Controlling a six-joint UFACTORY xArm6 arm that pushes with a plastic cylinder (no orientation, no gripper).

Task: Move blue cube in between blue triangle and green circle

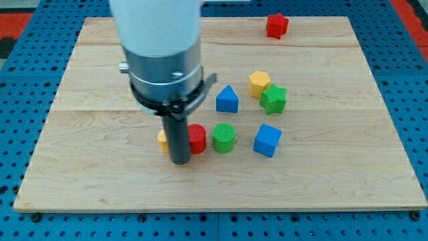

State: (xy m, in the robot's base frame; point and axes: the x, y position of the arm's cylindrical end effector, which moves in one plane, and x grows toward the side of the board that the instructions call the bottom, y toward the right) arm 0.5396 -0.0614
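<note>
- The desk point(80, 187) is a light wooden board on a blue perforated surface; all blocks lie on it.
- The arm ends in a straight dark rod, and there is no hand with fingers, so no open or closed state can be told.
- The tip point(180, 163) stands a little toward the view's left from the middle of the desk, closer to the bottom edge than to the top edge.
- The red cylinder point(197, 138) is just beside the rod on the view's right, and seems to touch it.
- A yellow block point(162, 140) shows only partly behind the rod on the view's left; its shape cannot be told.
- The green circle point(224, 137) stands just to the right of the red cylinder, near the desk's middle.
- The blue cube point(267, 140) lies to the right of the green circle, apart from it.
- The blue triangle point(227, 100) is above the green circle, toward the top edge.
- The yellow hexagon point(259, 83) and the green star point(273, 99) touch each other, to the right of the blue triangle.
- The red star point(277, 25) lies alone near the top edge, toward the top right corner.
</note>
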